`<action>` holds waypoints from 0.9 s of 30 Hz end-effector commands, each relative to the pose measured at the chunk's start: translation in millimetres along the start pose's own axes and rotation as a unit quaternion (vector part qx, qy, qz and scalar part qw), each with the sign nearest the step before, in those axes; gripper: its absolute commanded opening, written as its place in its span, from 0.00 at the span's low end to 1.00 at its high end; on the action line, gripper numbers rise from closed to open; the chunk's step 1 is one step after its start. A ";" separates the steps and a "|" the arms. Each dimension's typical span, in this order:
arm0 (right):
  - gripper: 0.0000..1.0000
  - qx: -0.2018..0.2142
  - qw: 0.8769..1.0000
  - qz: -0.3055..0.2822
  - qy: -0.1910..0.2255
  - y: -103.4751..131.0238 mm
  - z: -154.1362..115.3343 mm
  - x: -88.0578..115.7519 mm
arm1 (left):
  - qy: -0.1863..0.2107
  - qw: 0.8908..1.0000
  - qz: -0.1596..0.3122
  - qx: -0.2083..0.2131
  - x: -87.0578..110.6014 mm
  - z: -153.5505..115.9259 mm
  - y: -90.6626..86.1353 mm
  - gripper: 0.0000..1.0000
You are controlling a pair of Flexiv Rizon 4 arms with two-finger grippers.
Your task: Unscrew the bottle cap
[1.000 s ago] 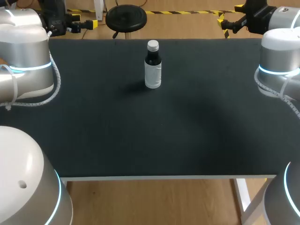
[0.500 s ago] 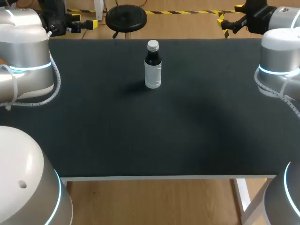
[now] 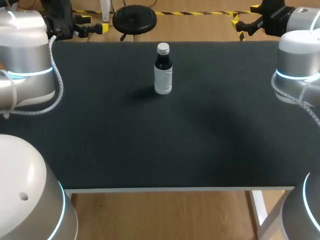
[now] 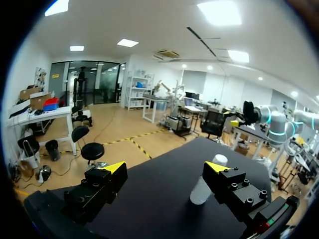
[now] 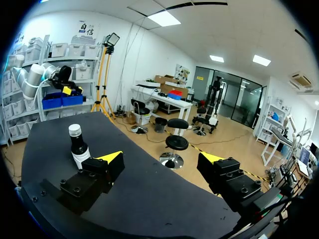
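A small dark bottle (image 3: 163, 75) with a white label and a silver-white cap (image 3: 163, 48) stands upright near the middle of the table's far side. My left gripper (image 3: 93, 24) hovers open at the far left corner, well away from the bottle. My right gripper (image 3: 245, 21) is open at the far right corner. In the left wrist view the bottle (image 4: 201, 189) stands ahead, partly behind one finger of the open left gripper (image 4: 166, 168). In the right wrist view the bottle (image 5: 78, 147) stands ahead, to one side of the open right gripper (image 5: 160, 158). Neither gripper holds anything.
The black table top (image 3: 200, 140) carries only the bottle. Its front edge runs along the near side, with my arms' grey bases at both near corners and my arms' upper links over the left and right edges.
My left arm has shifted slightly at the far left corner. The bottle and the right arm have not moved.
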State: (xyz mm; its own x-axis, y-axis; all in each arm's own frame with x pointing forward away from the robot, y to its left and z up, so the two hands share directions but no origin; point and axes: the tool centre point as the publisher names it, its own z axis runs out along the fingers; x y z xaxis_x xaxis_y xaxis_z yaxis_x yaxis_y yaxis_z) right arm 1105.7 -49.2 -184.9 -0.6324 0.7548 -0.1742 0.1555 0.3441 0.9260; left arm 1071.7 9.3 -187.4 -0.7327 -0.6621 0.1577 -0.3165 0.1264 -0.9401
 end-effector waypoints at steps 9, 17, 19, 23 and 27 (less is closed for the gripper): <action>1.00 0.000 1.000 0.000 0.000 -0.1 -0.6 0.0 | 0.150 0.987 0.052 0.029 14.3 12.5 30.7 1.00; 1.00 0.000 1.000 0.000 0.000 -0.1 -0.6 0.0 | 0.228 0.968 0.081 0.072 32.1 23.3 47.7 1.00; 1.00 0.000 1.000 0.000 0.000 -0.1 -0.6 0.0 | 0.235 0.966 0.083 0.073 34.9 27.1 51.2 1.00; 1.00 0.000 1.000 0.000 0.000 -0.1 -0.6 0.0 | 0.256 0.959 0.086 0.081 44.1 37.7 61.0 1.00; 1.00 0.000 1.000 0.000 0.000 -0.1 -0.6 0.0 | 0.274 0.953 0.088 0.093 50.6 48.0 68.6 1.00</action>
State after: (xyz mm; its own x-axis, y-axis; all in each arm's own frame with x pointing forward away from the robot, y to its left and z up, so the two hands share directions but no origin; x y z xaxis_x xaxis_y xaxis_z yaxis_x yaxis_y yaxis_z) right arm 1105.7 -49.3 -185.0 -0.6323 0.7549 -0.1743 0.1556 0.3441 0.9259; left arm 1033.1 -44.7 -247.4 -0.9748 -0.2082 0.0797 -0.0938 0.0584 -0.9939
